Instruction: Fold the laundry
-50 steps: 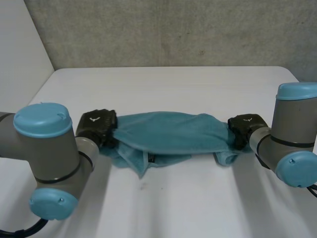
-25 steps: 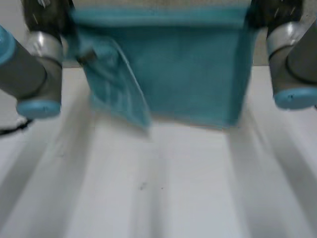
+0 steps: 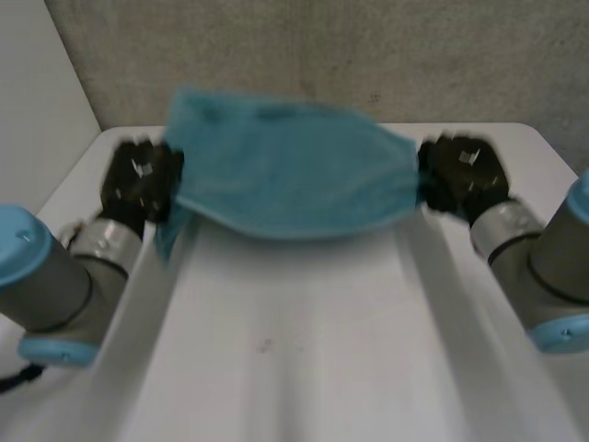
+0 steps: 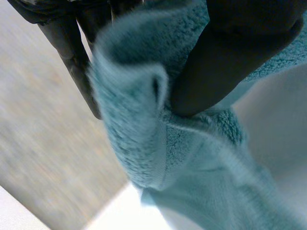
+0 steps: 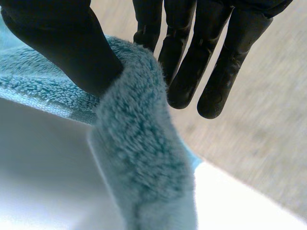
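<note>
Teal towel point(image 3: 290, 180) is off the table point(image 3: 322, 368), stretched sideways between both hands over its far half, in front of the grey wall point(image 3: 368, 55).

Left hand point(image 3: 138, 182) has one end, right hand point(image 3: 463, 177) the other, both at about the same height. The lower edge sags in a shallow curve in the middle. A loose flap hangs down just beside the left hand.

Left wrist view: thumb point(image 4: 225, 57) presses a bunched, rolled-over edge of the towel against the fingers point(image 4: 72, 62) behind it, so that hand is clamped on the towel. The rest of the cloth drops away below the grip toward the table.

Right wrist view: same picture. Thumb point(image 5: 62, 48) sits on the near side of a thick fold, with straight fingers point(image 5: 192, 62) on the far side and the cloth pinched between. The fold runs down from the grip, white table under it.

Both arms reach in from the near corners. Nothing else is on the table.
</note>
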{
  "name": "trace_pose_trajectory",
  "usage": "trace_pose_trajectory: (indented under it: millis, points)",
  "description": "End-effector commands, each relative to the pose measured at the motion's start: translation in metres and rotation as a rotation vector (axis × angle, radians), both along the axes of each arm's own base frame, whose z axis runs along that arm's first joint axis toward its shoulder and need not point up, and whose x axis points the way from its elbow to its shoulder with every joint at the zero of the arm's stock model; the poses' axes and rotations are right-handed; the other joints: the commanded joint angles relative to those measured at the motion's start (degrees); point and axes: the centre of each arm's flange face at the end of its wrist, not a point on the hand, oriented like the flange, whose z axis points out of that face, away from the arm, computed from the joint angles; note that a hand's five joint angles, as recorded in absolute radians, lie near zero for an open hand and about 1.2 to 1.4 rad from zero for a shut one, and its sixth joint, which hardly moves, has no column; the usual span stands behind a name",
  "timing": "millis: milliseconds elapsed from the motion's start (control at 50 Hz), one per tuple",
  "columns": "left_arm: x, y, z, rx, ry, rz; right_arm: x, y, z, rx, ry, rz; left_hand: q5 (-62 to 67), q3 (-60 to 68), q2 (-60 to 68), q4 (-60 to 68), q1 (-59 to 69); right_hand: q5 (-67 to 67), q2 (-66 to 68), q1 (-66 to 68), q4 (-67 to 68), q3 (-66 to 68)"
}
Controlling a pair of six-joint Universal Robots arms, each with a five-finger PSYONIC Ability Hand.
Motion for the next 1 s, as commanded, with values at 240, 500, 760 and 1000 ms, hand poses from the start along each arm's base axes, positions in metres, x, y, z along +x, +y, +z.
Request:
trace_pose_trajectory:
  millis: [240, 500, 760, 1000]
  points:
    - [0.008, 0.038, -0.039, 0.278, -0.199, -0.006, -0.02, -0.002, -0.034, 0.163, 0.208, -0.117, -35.7, -36.8, -36.8, -36.7, -34.1, 13.3, 12.4, 24.7, 11.6, 11.7]
    - [0.011, 0.045, -0.033, 0.351, -0.006, 0.087, -0.036, -0.015, -0.029, 0.185, 0.123, -0.202, -36.6, -37.6, -37.7, -37.6, -34.9, 13.3, 12.4, 24.7, 11.6, 11.7]
    - [0.014, 0.042, -0.031, 0.391, 0.097, 0.131, -0.043, -0.019, -0.029, 0.185, 0.128, -0.235, -34.0, -35.1, -35.2, -35.0, -32.4, 13.3, 12.4, 24.7, 11.6, 11.7]
    - [0.011, 0.053, -0.039, 0.457, 0.073, 0.107, -0.041, -0.017, -0.032, 0.197, 0.128, -0.229, -30.5, -31.6, -31.6, -31.5, -28.9, 13.3, 12.4, 24.7, 11.6, 11.7]
